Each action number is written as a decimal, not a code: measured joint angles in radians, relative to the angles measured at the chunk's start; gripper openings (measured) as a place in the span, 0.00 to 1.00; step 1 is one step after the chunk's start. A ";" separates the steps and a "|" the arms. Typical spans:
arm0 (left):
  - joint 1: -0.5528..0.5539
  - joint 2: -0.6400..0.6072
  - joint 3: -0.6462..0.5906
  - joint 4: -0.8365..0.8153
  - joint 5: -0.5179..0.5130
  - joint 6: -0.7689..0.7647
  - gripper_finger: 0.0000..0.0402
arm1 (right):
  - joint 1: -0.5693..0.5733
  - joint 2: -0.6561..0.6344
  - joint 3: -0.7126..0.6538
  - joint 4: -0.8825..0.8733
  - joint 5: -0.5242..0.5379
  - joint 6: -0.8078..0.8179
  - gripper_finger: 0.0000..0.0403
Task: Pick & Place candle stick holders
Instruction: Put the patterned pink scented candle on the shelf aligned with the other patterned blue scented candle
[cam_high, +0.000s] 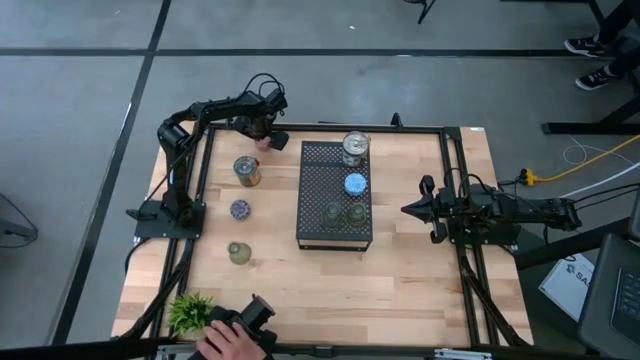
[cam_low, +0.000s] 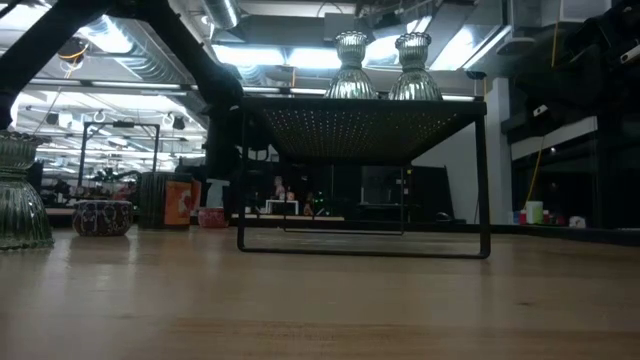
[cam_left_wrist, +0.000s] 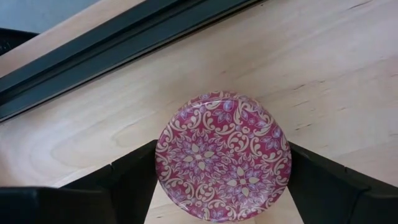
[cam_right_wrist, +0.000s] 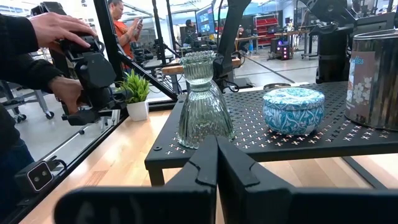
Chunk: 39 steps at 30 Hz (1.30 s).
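A pink patterned candle holder sits near the table's far left edge, between the fingers of my left gripper, which is shut on it. The black perforated tray carries a silvery holder, a blue one and two clear glass ones. An olive-gold holder, a blue-purple one and an olive-green one stand on the table left of the tray. My right gripper is shut and empty, to the right of the tray. My left gripper pinches the pink holder between its two fingers, one finger on each of the opposite round sides. The fingers come from above, pointing down. The holder is upright; in the low view it shows at table level.
A small green plant stands at the near left corner. A person's hand holds a dark device beside it. Black frame rails run along the table's edges. Bare wood lies in front of the tray.
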 joint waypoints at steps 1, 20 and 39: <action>0.000 0.000 0.000 0.000 0.000 0.000 0.77 | 0.000 0.000 0.000 0.000 0.000 0.000 0.01; -0.056 -0.095 0.143 -0.195 0.022 0.005 0.76 | 0.000 0.000 0.000 0.000 0.000 0.000 0.01; -0.290 -0.190 0.307 -0.344 0.023 0.005 0.76 | 0.000 0.000 0.000 0.000 0.000 0.000 0.01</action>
